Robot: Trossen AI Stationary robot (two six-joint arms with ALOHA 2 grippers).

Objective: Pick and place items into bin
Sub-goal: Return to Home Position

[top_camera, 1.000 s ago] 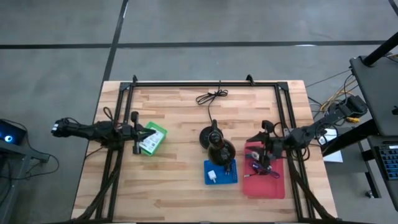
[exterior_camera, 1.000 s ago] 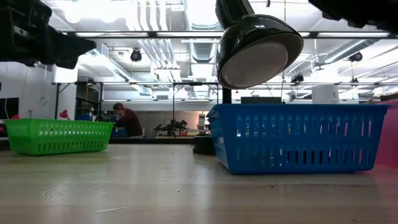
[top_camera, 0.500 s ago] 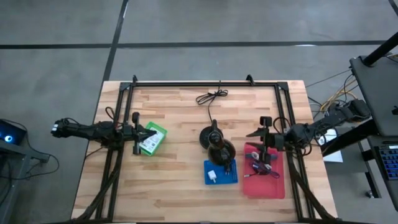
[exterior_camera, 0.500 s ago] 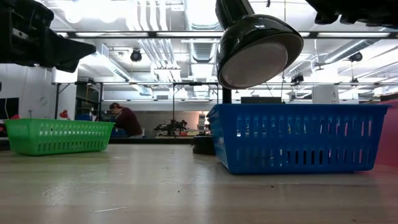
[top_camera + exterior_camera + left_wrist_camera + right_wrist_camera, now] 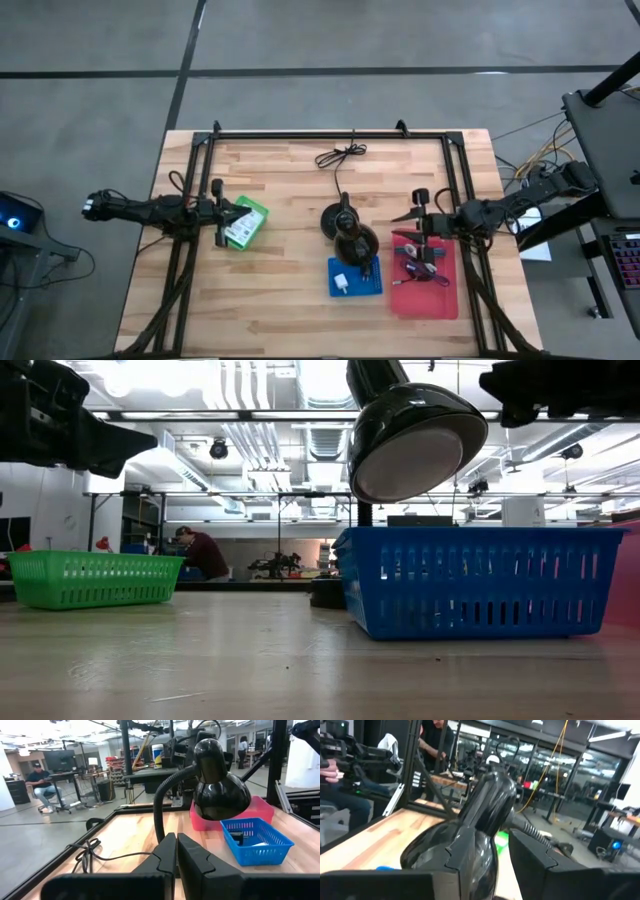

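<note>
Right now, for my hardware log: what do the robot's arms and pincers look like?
The left arm and right arm are dark, slim and jointed, with black cable loops beside them. The left pincer and right pincer each have two black, angular fingers tapering to the tip; no markings show.

The left arm (image 5: pixel 140 207) is shown stretched level from the left edge of the high view toward its centre. The left gripper (image 5: pixel 240 211) is pointed rightward, with its two fingers (image 5: pixel 165 855) pressed together. The right arm (image 5: pixel 520 200) is shown entering from the right edge at mid-height, and the right gripper (image 5: pixel 400 226) is pointed leftward, with a gap kept between its fingers (image 5: pixel 470 850).
</note>
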